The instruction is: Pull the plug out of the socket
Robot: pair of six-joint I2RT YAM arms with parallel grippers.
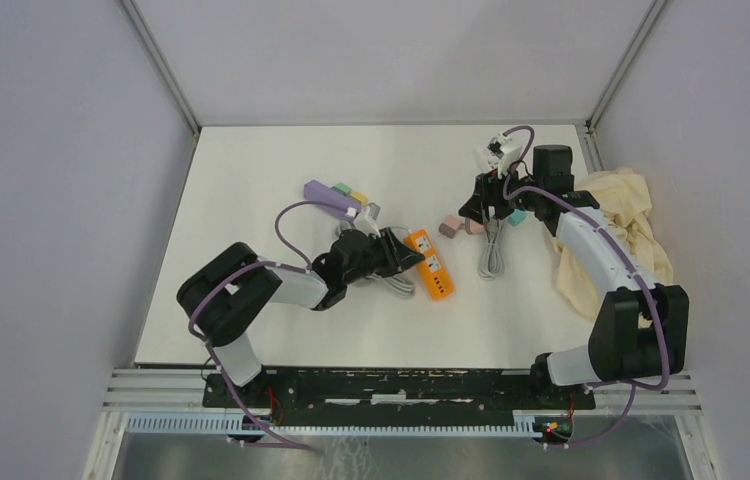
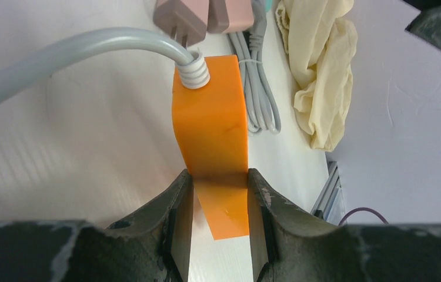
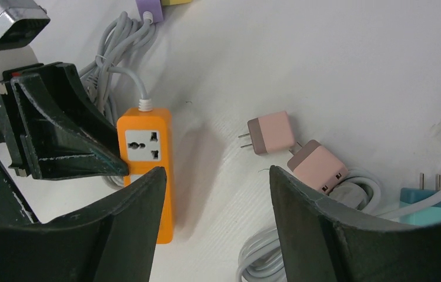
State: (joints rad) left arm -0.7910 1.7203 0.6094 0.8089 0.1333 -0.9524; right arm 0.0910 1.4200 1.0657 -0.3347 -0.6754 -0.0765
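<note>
With my left hand (image 2: 219, 183) clamped on the orange socket strip (image 2: 209, 117) mid-tabletop (image 1: 251, 180) and my right hand (image 3: 218, 205) spread open above a loose pink plug (image 3: 271, 132), the pull looks done, though one outlet may be hidden, so next I'd check it.

Socket strip (image 3: 146, 158) was orange with white outlet faces. Its cable (image 2: 59, 54) was grey, with a white ribbed collar. Two pink plugs (image 3: 271, 133) had pale pink bodies and brown-mauve ends. Teal plug (image 3: 431, 200) was noted. Second strip (image 1: 329, 193) was lilac, bearing green and yellow blocks (image 1: 349, 192). Cloth (image 1: 631, 210) was cream-yellow. Table (image 1: 251, 200) was plain white. Left gripper (image 2: 219, 176) and right gripper (image 3: 217, 173) were black.
</note>
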